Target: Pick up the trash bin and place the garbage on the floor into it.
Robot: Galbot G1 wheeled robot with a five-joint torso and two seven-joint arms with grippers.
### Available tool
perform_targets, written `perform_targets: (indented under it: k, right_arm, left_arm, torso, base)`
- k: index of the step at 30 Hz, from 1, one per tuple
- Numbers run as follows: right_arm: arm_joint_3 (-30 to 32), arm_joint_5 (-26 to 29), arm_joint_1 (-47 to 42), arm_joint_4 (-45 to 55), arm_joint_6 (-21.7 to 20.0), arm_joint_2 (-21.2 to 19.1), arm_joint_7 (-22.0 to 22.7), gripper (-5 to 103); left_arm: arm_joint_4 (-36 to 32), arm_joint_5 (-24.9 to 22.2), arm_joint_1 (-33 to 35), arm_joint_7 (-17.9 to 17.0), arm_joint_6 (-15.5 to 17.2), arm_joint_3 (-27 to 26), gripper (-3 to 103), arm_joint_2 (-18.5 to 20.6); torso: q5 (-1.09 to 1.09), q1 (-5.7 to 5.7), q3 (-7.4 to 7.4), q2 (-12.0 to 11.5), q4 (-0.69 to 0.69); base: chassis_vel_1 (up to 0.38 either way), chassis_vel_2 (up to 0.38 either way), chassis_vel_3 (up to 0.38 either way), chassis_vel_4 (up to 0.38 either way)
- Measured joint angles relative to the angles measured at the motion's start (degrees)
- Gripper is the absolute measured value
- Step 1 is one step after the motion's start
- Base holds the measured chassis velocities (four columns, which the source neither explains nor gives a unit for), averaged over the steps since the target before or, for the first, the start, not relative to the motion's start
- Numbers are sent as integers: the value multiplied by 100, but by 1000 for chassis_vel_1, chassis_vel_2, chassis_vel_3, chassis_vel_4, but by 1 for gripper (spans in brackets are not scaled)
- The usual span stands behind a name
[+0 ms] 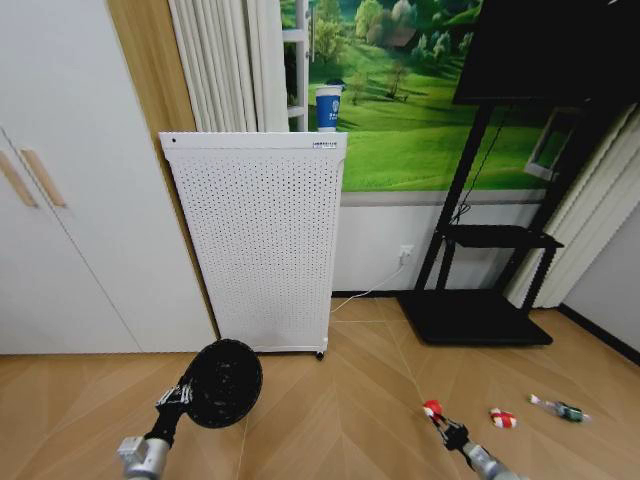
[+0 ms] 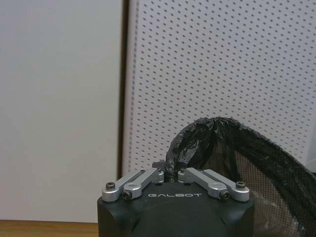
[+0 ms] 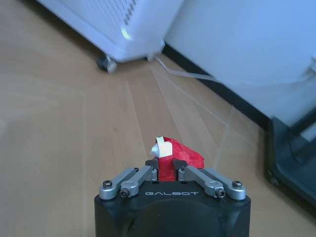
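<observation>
Head view: left claw [image 1: 180,393] clamped on trash bin [image 1: 224,382], held tilted before white perforated appliance [image 1: 262,240]; right claw [image 1: 437,418] pinching red wad [image 1: 432,408]; wrapper [image 1: 503,418] and bottle-like piece [image 1: 562,409] on floor [image 1: 350,400]. Left wrist: claw [image 2: 170,174] gripping liner-wrapped rim [image 2: 197,140]. Right wrist: claw [image 3: 166,165] closed on wad [image 3: 177,157].

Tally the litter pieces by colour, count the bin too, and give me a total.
Red wad, held in the right gripper: 1
Red-and-white wrapper on the floor: 1
Green-and-white bottle-like piece on the floor: 1
Black mesh trash bin, gripped at its rim by the left gripper: 1
Total: 4
</observation>
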Motion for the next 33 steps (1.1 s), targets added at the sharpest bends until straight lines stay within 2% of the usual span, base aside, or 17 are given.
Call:
perform_targets:
  k: [2, 3, 5, 13, 16, 17, 19, 20, 23, 24, 26, 27, 29, 30, 33]
  right_arm:
    - [-29, 359, -412, 889, 38, 121, -10, 15]
    - [-29, 359, -412, 889, 38, 121, -10, 15]
    - [-47, 704, -780, 1652, -1, 195, -10, 15]
    - [-47, 879, -1035, 2141, -1, 237, -47, 15]
    - [-45, 1013, -1245, 2566, 5, 251, -115, 15]
    - [-45, 1128, -1476, 3000, 22, 240, -197, 15]
    - [-84, 1220, -1872, 3686, 69, 217, -358, 15]
    - [-84, 1220, -1872, 3686, 69, 217, -358, 15]
    - [-285, 1260, -2278, 4469, 73, 185, -595, 15]
    - [-285, 1260, -2278, 4469, 73, 185, -595, 15]
    - [-496, 1261, -2366, 4654, 110, 22, -747, 15]
    - [-496, 1261, -2366, 4654, 110, 22, -747, 15]
    - [-759, 1233, -2342, 4657, 140, -106, -813, 15]
    - [-759, 1233, -2342, 4657, 140, -106, -813, 15]
    - [-965, 1143, -2288, 4562, 160, -122, -838, 15]
  left_arm:
    - [211, -63, -246, -19, -1, 453, 6, 186]
    - [211, -63, -246, -19, -1, 453, 6, 186]
    - [494, -111, -556, -12, -15, 811, 6, 356]
    - [713, -165, -800, -2, -28, 1028, 6, 481]
    - [863, -206, -988, -14, -33, 1169, 6, 569]
    - [1034, -260, -1218, -20, -35, 1334, 6, 653]
    - [1317, -370, -1601, -39, -42, 1592, 6, 727]
    - [1317, -370, -1601, -39, -42, 1592, 6, 727]
    - [1725, -465, -2055, -44, -42, 2154, 6, 699]
    - [1725, -465, -2055, -44, -42, 2154, 6, 699]
    - [1988, -461, -2302, -51, -84, 2766, 6, 655]
    - [1988, -461, -2302, -51, -84, 2766, 6, 655]
    - [2168, -444, -2501, -69, -161, 3358, 6, 642]
    - [2168, -444, -2501, -69, -161, 3358, 6, 642]
    - [2211, -420, -2664, -143, -207, 3843, 6, 591]
  torso:
    - [-4, 0, 0, 0, -2]
    - [-4, 0, 0, 0, -2]
    - [-5, 0, 0, 0, -1]
    - [-5, 0, 0, 0, -1]
    - [-4, 0, -1, 0, -3]
    - [-3, 0, 0, 0, 1]
    - [-5, -1, 0, 0, -2]
    - [-5, -1, 0, 0, -2]
    - [-1, -1, 0, 0, -1]
    - [-1, -1, 0, 0, -1]
    - [-2, -1, 0, 0, -1]
    - [-2, -1, 0, 0, -1]
    - [-2, -1, 0, 0, -1]
    - [-2, -1, 0, 0, -1]
    - [-2, -1, 0, 0, -1]
  base:
    - [0, 0, 0, 0]
    - [0, 0, 0, 0]
    - [0, 0, 0, 0]
    - [0, 0, 0, 0]
    - [0, 0, 0, 0]
    - [0, 0, 0, 0]
    - [0, 0, 0, 0]
    - [0, 0, 0, 0]
    - [0, 0, 0, 0]
    - [0, 0, 0, 0]
    - [0, 0, 0, 0]
    - [0, 0, 0, 0]
    - [0, 0, 0, 0]
    - [0, 0, 0, 0]
    - [0, 0, 0, 0]
